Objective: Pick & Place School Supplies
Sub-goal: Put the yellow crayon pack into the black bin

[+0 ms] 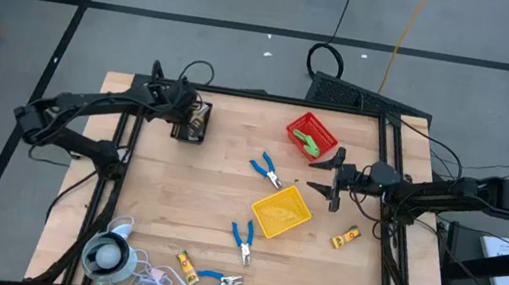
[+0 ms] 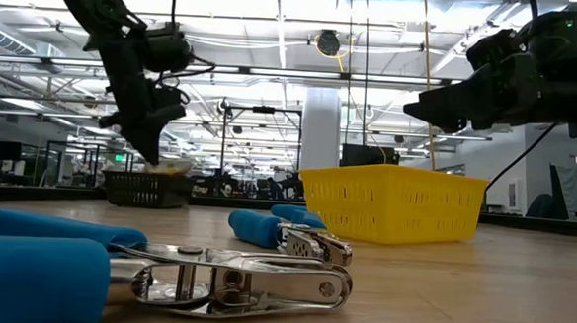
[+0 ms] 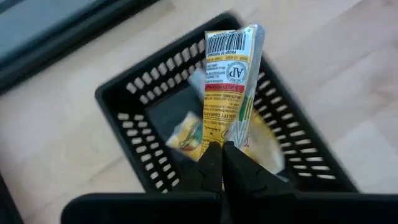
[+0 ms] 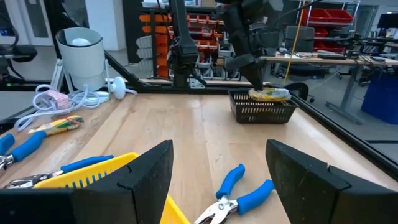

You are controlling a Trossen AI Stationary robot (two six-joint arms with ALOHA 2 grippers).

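**One packet over the black bin**

One yellow packet (image 3: 229,87) is pinched in the left gripper (image 3: 222,163), whose fingers are closed on its lower end, directly above the black bin (image 3: 130,102) at the table's far left. More packets lie inside. The right gripper (image 1: 334,179) hovers partly open and empty between the red bin (image 1: 311,134) and the yellow bin (image 1: 280,212). Blue-handled pliers (image 1: 267,170) lie nearby.

wooden table (image 1: 226,199), bins, pliers (blue-handled) (image 1: 267,172), packets

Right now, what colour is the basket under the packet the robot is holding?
Black. The basket shows best in the left wrist view, under the packet.
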